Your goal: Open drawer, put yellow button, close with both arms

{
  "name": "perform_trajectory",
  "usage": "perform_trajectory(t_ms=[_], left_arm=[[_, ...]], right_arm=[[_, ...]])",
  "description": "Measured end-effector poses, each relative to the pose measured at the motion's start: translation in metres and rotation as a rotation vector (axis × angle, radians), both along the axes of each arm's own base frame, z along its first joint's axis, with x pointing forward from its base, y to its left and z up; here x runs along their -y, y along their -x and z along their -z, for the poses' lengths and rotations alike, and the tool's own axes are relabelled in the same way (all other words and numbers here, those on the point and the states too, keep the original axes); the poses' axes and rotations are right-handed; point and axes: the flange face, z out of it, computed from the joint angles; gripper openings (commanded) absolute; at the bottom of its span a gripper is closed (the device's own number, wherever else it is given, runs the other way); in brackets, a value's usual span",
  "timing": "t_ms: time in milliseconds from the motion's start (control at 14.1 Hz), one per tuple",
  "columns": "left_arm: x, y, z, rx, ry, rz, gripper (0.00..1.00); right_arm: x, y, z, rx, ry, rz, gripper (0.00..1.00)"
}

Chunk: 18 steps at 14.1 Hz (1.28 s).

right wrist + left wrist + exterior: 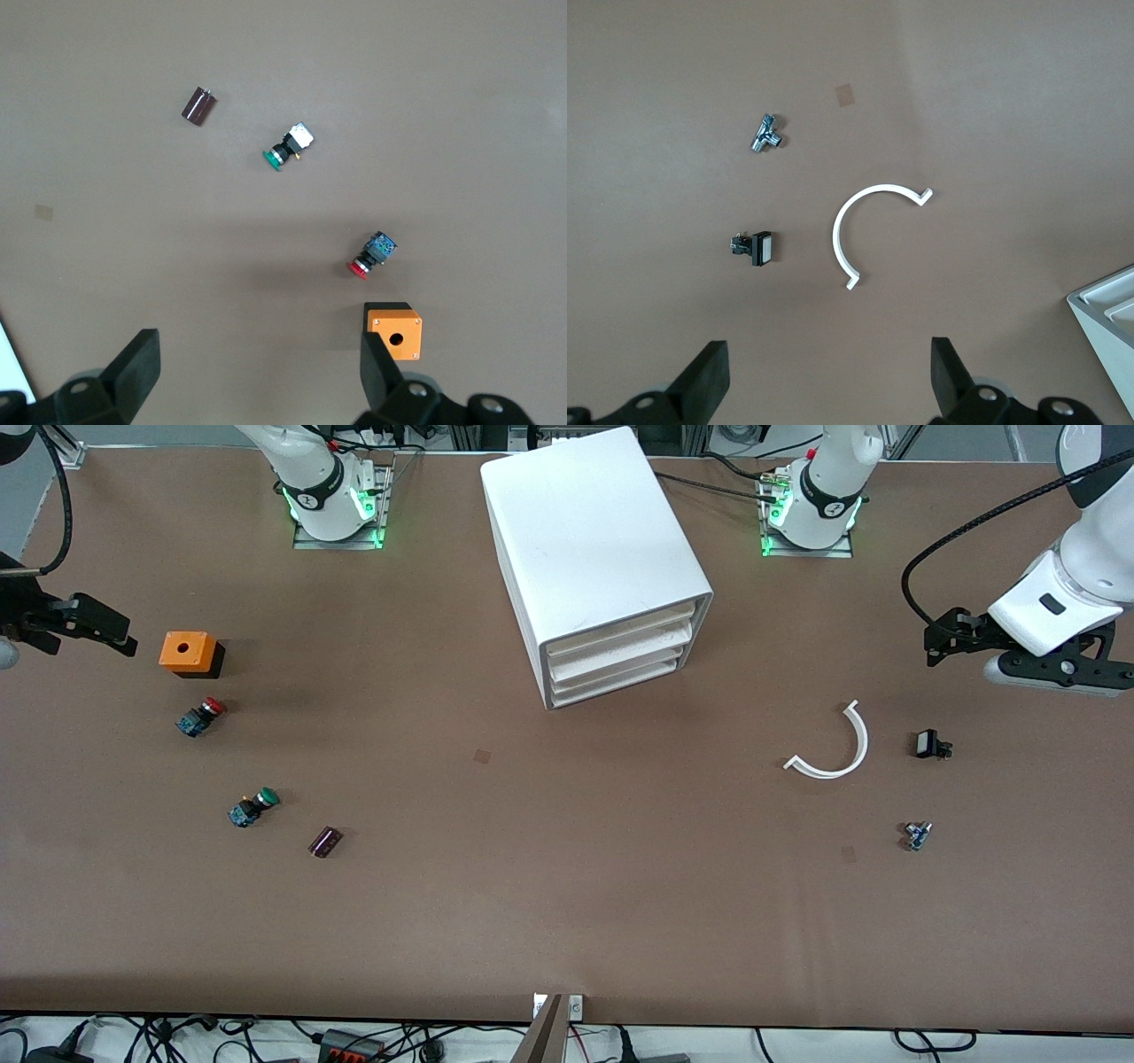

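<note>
- The drawer (620,631) is the top one of three in the white cabinet (594,540), upper centre of the front view. It sits flush with the two below it.
- The left gripper (932,642) hangs over the table at the left arm's end, right edge of the frame. Its fingers (709,376) are spread wide and hold nothing.
- Below it in the frame lie a white curved strip (833,748), a small black part (930,745) and a small metal part (917,835), all apart.
- The right gripper (111,631) hangs at the right arm's end, fingers (142,363) spread and empty.
- Near it is an orange box (184,652). Lower down are a red-capped switch (201,717), a green-capped switch (253,807) and a dark cylinder (325,841).
</note>
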Motion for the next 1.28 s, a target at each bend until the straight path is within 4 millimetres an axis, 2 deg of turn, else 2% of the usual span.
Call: perform_trajectory(t_ms=[1279], left_arm=[[0.013, 0.003, -0.005, -0.012, -0.001, 0.022, 1.0]], right_arm=[[-0.003, 0.0, 0.0, 0.0, 0.0, -0.007, 1.0]])
